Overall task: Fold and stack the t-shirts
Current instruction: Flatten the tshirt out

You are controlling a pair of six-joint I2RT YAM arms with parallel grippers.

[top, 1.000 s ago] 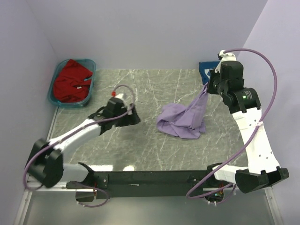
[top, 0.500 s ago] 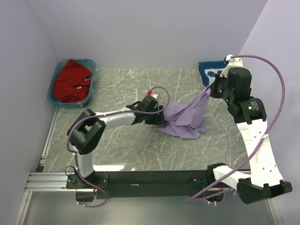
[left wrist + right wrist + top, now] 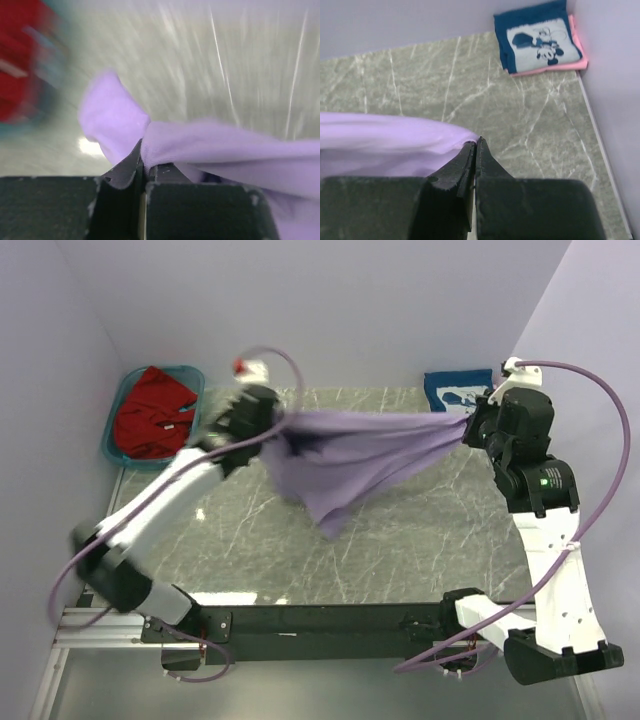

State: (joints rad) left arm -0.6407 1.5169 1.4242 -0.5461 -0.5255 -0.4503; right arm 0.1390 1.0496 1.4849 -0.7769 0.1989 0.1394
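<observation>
The lavender t-shirt (image 3: pixel 355 455) hangs stretched in the air between both arms, its loose middle drooping toward the marble table (image 3: pixel 400 550). My left gripper (image 3: pixel 277 427) is shut on its left end, where cloth (image 3: pixel 210 145) bunches at the closed jaws (image 3: pixel 145 167). On the right, my right gripper (image 3: pixel 470 427) is shut on the other end, and the purple cloth (image 3: pixel 390 140) runs left from its tip (image 3: pixel 476 145). A folded navy t-shirt with a white graphic (image 3: pixel 536 40) lies on a pink one (image 3: pixel 575 64) in the far right corner. A red t-shirt (image 3: pixel 150 415) fills the tub.
A teal plastic tub (image 3: pixel 115 420) stands at the far left corner against the wall. Lavender walls close in the table on the left, back and right. The black arm-mount rail (image 3: pixel 330 620) runs along the near edge.
My left gripper closed on the lavender shirt and swung up and back to the left, lifting it off the table. The shirt went from a heap to a stretched span. The right arm shifted slightly right.
</observation>
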